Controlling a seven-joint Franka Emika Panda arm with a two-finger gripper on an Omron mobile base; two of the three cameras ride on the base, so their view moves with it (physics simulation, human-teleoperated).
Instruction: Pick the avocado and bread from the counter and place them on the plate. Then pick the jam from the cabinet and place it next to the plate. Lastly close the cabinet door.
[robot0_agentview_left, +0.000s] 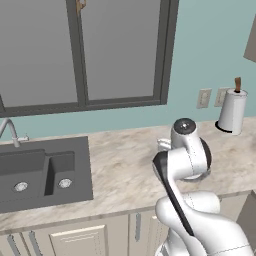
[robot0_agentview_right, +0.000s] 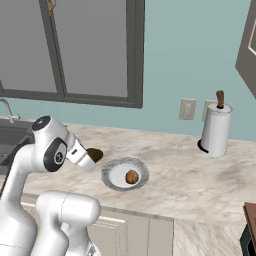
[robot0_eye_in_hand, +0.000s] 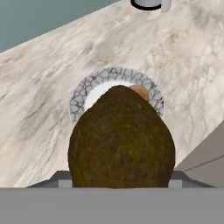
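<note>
bread (robot0_agentview_right: 132, 176) on plate (robot0_agentview_right: 111, 182): done | gripper (robot0_agentview_right: 93, 156) clamped on avocado (robot0_eye_in_hand: 121, 139), near plate, not placed | left: jam, cabinet door

Bread (robot0_agentview_right: 132, 176) on plate (robot0_agentview_right: 111, 178); avocado (robot0_eye_in_hand: 121, 139) apparently raised

We see our white arm bent sharply at the elbow, forearm reaching forward and down over the counter (robot0_agentview_right: 200, 175); our claw (robot0_agentview_right: 93, 155) is clamped on the avocado (robot0_eye_in_hand: 121, 138), held aloft
</note>
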